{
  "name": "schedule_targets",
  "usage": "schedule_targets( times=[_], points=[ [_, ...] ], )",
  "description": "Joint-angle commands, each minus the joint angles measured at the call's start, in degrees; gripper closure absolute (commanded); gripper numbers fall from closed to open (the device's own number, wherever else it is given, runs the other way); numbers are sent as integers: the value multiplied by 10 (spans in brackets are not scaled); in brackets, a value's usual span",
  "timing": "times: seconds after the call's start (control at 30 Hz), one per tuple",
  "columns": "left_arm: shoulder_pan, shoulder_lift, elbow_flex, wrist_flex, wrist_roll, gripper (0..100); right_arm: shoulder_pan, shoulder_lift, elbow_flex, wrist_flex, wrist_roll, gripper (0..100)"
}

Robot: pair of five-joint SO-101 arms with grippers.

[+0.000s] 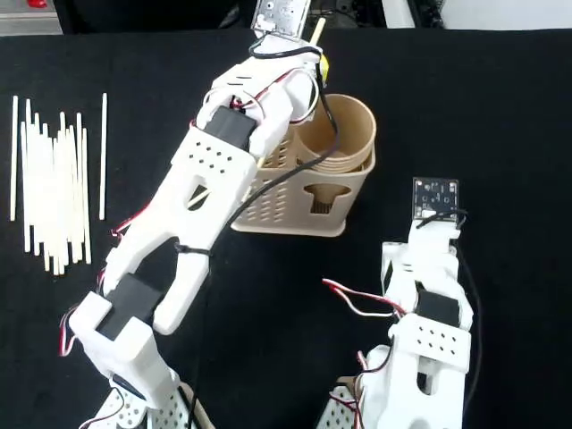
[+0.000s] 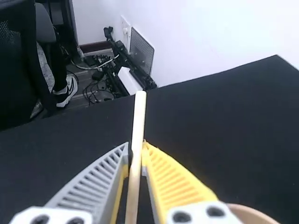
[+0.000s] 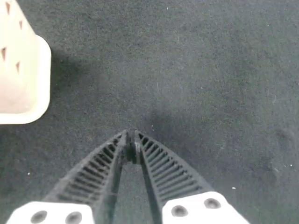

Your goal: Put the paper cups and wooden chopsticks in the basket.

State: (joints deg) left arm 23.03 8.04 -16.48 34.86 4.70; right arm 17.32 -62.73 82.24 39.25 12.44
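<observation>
The beige basket (image 1: 299, 207) stands mid-table with stacked paper cups (image 1: 344, 134) inside it. My left arm stretches over the basket's back left corner; its gripper (image 2: 135, 148) is shut on a wooden chopstick (image 2: 137, 140), whose tip pokes up past the arm (image 1: 316, 31). Several more wooden chopsticks (image 1: 55, 188) lie side by side at the table's left. My right gripper (image 3: 131, 140) hangs shut and holding nothing just above the black cloth, right of the basket, whose corner (image 3: 23, 70) shows in the right wrist view.
A black cloth (image 1: 500, 107) covers the whole table. The right arm's base and wrist (image 1: 427, 295) sit at the front right. Beyond the table's far edge are a white wall, cables and a chair (image 2: 28, 60).
</observation>
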Motion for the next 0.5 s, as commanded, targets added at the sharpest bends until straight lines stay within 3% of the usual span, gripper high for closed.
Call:
schedule_targets(
  times=[0.0, 0.47],
  points=[
    [7, -82, -42, -4, -7, 971, -4, -8, -5, -11, 4, 983],
    [7, -126, -21, 6, -3, 971, -4, -8, -5, -11, 4, 983]
  ],
)
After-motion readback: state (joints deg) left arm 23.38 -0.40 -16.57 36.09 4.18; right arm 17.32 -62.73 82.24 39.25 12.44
